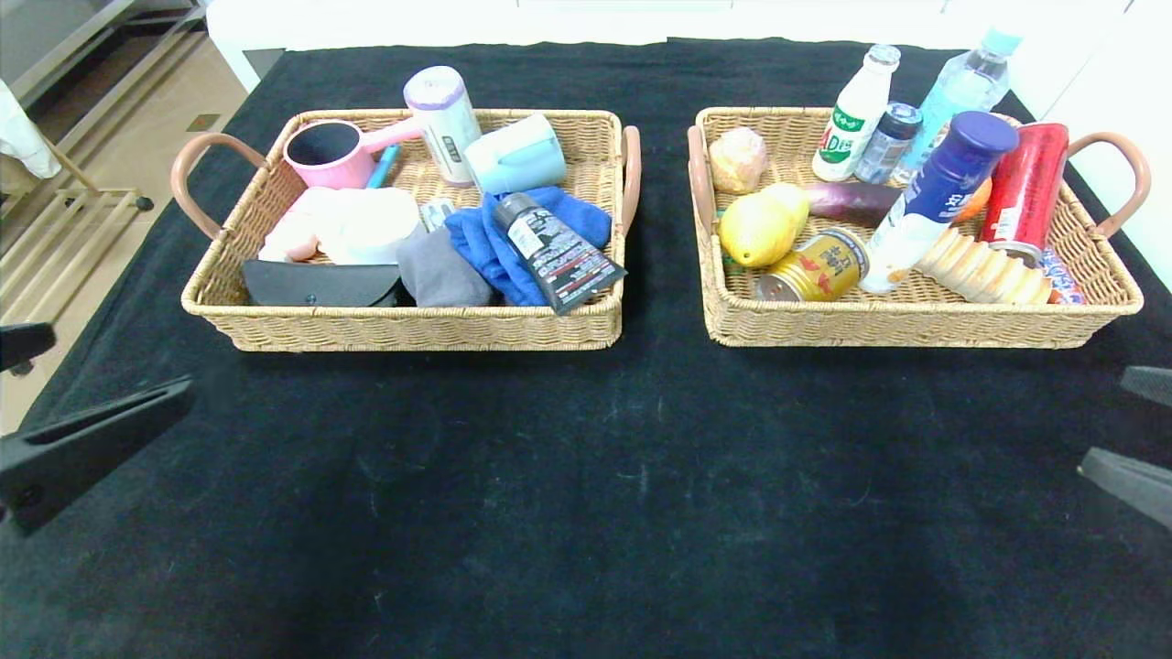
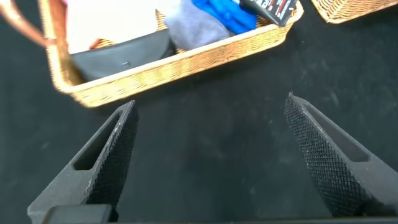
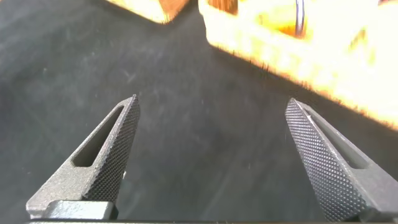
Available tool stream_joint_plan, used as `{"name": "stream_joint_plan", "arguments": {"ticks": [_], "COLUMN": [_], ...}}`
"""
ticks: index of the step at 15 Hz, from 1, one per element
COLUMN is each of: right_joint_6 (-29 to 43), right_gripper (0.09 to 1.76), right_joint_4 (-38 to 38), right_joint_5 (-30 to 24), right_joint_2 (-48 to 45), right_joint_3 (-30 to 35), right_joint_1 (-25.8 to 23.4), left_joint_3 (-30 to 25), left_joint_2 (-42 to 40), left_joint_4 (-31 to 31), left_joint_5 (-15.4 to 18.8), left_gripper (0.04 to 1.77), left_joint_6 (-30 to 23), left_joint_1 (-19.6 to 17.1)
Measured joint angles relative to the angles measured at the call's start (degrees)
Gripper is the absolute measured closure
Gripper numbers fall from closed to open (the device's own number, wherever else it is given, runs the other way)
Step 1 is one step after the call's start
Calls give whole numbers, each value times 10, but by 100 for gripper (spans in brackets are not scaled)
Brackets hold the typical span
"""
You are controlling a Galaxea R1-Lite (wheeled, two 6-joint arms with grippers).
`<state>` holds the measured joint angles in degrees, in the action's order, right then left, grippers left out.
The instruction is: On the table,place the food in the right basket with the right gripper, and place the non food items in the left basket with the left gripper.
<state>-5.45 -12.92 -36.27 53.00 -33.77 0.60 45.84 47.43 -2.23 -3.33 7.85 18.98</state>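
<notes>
Head view: black tube [image 1: 558, 253] lies diagonal in left basket [image 1: 412, 325].

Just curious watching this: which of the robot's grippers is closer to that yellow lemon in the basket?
Right. The lemon lies in the right basket. The right gripper hangs open at the table's near right edge, the left gripper open at the near left edge, in front of the left basket.

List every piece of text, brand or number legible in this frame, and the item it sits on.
"AD": white milk-drink bottle, right basket; rest unreadable.
Black tube, left basket: print too small.
Gold can: characters illegible.
Red can: white print illegible.
Blue-capped bottle: white characters unreadable.
White canister: dark label illegible.
Wrist views: no text.
</notes>
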Motion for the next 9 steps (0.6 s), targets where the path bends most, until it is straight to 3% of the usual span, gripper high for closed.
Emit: {"name": "stream_joint_plan", "arguments": {"ticks": [2, 4, 7, 9], "right_joint_6": [0, -1, -1, -2], "right_gripper": [14, 14, 14, 14], "right_joint_4": [117, 237, 368, 443], "right_joint_5": [20, 28, 32, 31], "right_joint_2": [-47, -100, -185, -240], "right_joint_3": [-26, -72, -141, -180], "right_joint_1": [0, 0, -10, -39], "left_joint_3": [0, 16, 96, 141], "left_joint_2": [-53, -109, -190, -234], "left_joint_4": [-44, -112, -261, -308], "left_joint_5": [39, 100, 198, 222], "left_gripper": [11, 11, 10, 10], "left_joint_6": [3, 3, 0, -2], "left_joint_1": [-29, -74, -155, -184]}}
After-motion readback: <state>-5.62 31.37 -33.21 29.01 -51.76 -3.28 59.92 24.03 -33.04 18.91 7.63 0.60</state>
